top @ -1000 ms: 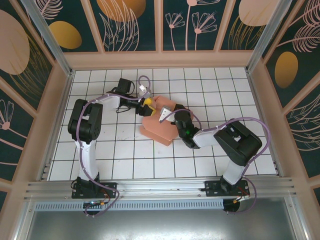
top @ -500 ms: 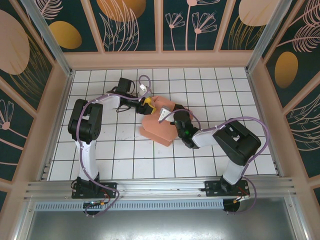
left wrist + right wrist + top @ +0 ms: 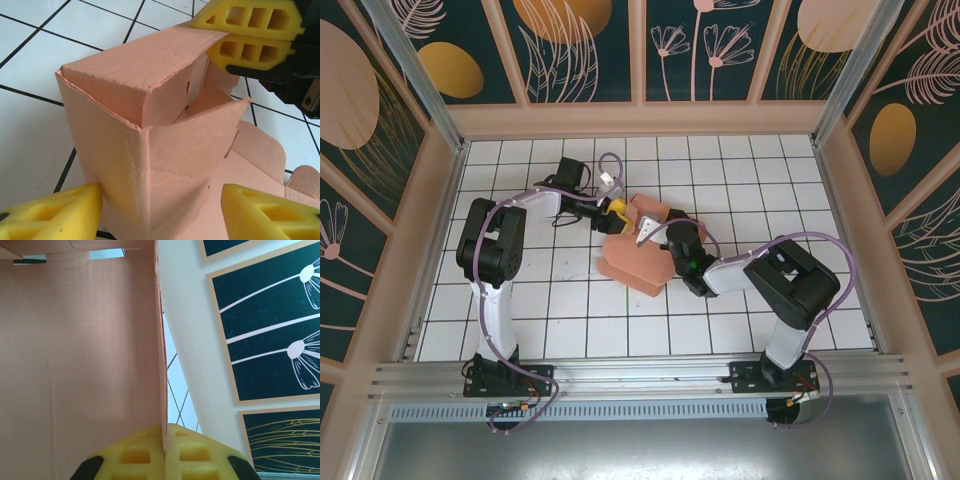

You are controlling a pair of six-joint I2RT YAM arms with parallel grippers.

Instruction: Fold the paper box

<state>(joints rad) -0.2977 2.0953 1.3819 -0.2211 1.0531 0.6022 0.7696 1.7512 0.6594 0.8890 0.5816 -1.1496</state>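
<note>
The paper box [image 3: 632, 258] is salmon-pink card, partly raised, lying mid-table between both arms. In the left wrist view one upright corner of the box [image 3: 145, 150] stands between my left gripper's [image 3: 160, 215] yellow fingers [image 3: 50, 215]. That gripper is open: the left finger rests by the wall and the other stands clear. My left gripper [image 3: 616, 208] is at the box's far left side. My right gripper [image 3: 648, 230] is shut on a box flap, seen from the left wrist as yellow pads [image 3: 250, 30] pinching the flap's edge. In the right wrist view the right gripper [image 3: 164, 429] clamps a thin box panel [image 3: 80, 350].
White tiled floor [image 3: 570, 310] lies all round the box. Low peach walls [image 3: 640, 120] with dark flower panels close in the table. The metal rail [image 3: 640, 375] with both arm bases runs along the near edge.
The box's near end has swung slightly left and down. Both arms have shifted only a little; the right gripper keeps its hold on the flap.
</note>
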